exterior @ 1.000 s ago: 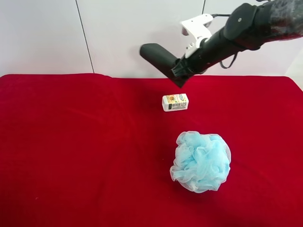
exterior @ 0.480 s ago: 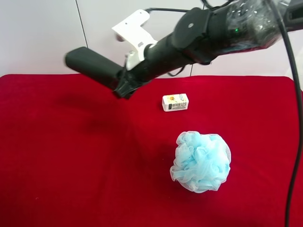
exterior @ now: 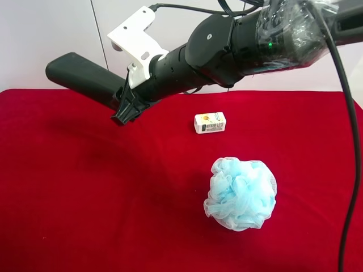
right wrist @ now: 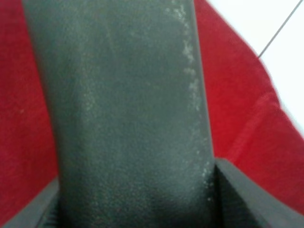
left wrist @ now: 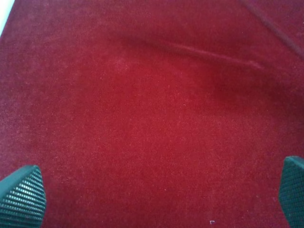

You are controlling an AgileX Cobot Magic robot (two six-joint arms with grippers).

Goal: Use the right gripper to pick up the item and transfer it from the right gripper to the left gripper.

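Here, the item (exterior: 79, 79) is held by one end in the closed right tool (exterior: 123, 106), clear of the desk (exterior: 85, 198) above its far edge, so the pick-up is judged done and the handover is in hand. The left tool (left wrist: 156, 194) is seen wide open over the desk, empty; next, the item's free end must be brought between its jaws before release.

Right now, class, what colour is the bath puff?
The bath puff is pale blue, clearest in exterior high view.
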